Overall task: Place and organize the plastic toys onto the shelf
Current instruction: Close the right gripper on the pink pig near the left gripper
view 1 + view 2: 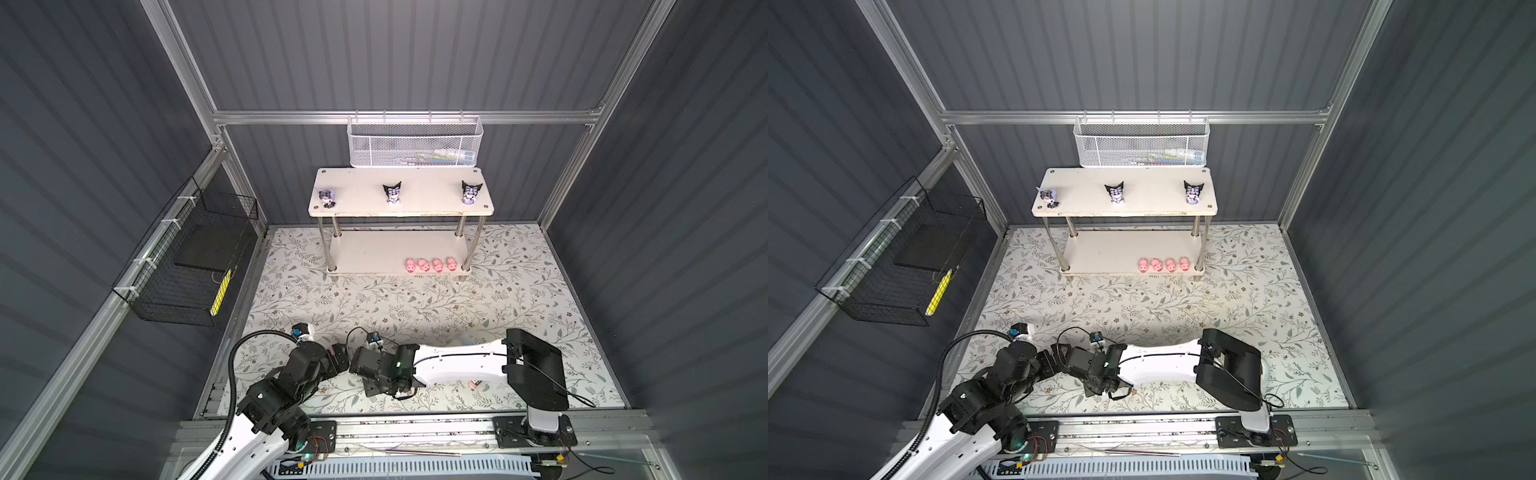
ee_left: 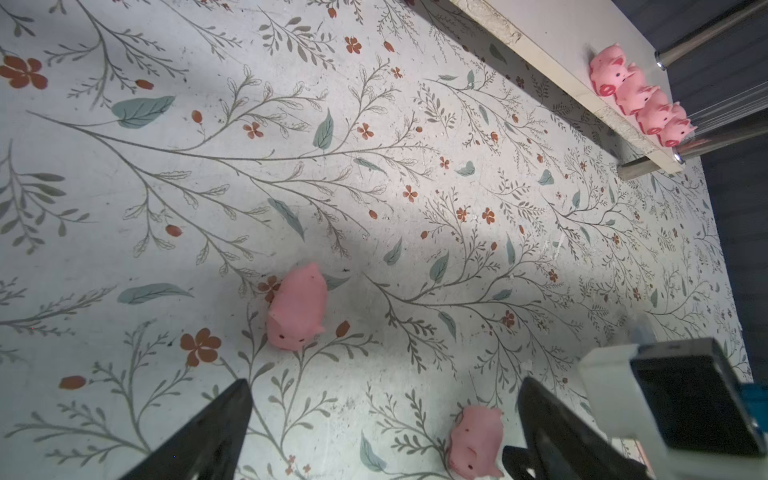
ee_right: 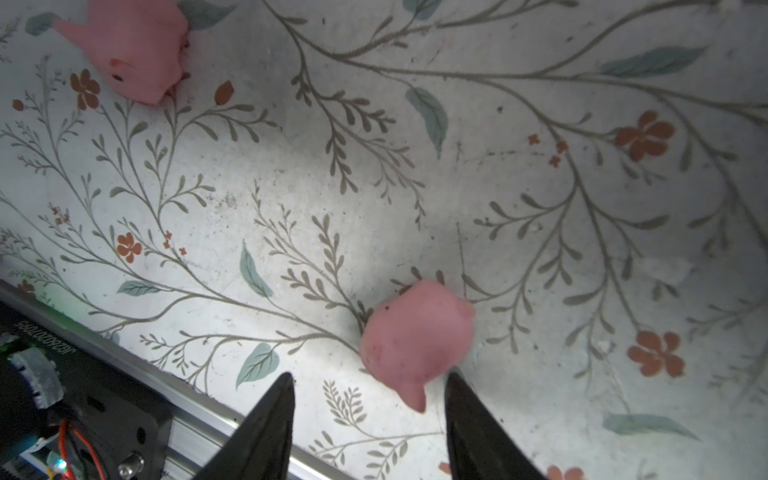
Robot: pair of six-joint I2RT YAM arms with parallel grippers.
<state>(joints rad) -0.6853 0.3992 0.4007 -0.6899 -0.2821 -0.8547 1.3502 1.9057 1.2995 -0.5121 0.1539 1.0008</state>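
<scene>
Right hand sits low over the floral-print counter, black fingers parted, empty, a tiny pink plastic pig just ahead of the tips. Left hand gapes wide, empty too. Four more pink pigs line the lower board of the white two-tier shelf.

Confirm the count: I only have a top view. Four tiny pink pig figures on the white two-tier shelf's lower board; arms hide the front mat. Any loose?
Observer: Yes. The left wrist view shows two small pink plastic pigs on the floral mat: first pig, second pig.
Operator: Right gripper holding one?
Observer: No. In the right wrist view the right gripper has its jaws apart, with a pink pig lying just ahead of its tips.
Operator: Left gripper?
Observer: The left gripper is wide open and empty; the second pig lies beside one finger.
</scene>
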